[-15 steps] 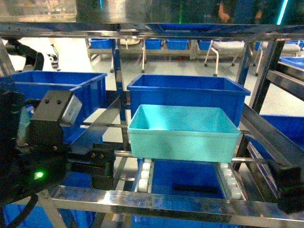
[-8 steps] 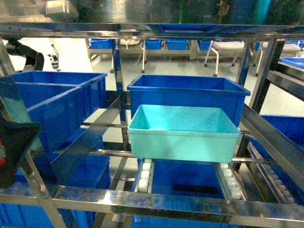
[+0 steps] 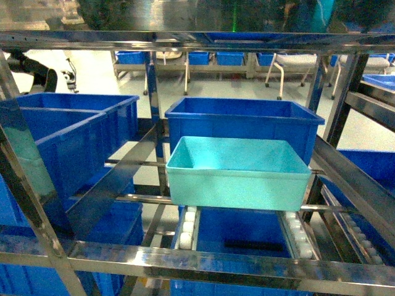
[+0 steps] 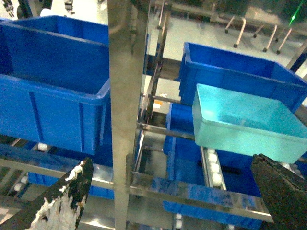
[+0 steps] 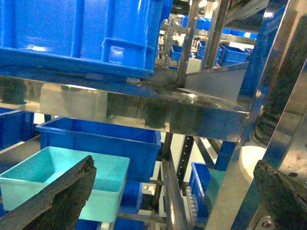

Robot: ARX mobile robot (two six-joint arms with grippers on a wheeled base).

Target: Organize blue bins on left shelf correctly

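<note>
One light turquoise blue bin [image 3: 237,172] sits on the roller tracks of the steel left shelf [image 3: 216,262], in the middle bay, right in front of a dark blue crate [image 3: 244,117]. The head view holds neither gripper. In the left wrist view my left gripper [image 4: 171,165] is open and empty, hanging in front of a shelf post [image 4: 124,96], with the turquoise bin [image 4: 240,122] up and to the right. In the right wrist view my right gripper [image 5: 175,167] is open and empty, under an upper beam [image 5: 144,112], with the bin [image 5: 62,179] at lower left.
A large dark blue crate [image 3: 68,135] fills the left bay and another [image 3: 241,237] lies on the level below. White rollers [image 3: 187,225] run under the bin. Slanted steel rails [image 3: 355,185] border the right side. More blue crates and chairs stand in the room behind.
The left arm, which filled the lower left of the head view, has pulled back out of sight, and the dark gripper at lower right is gone too. The bin has not moved.
</note>
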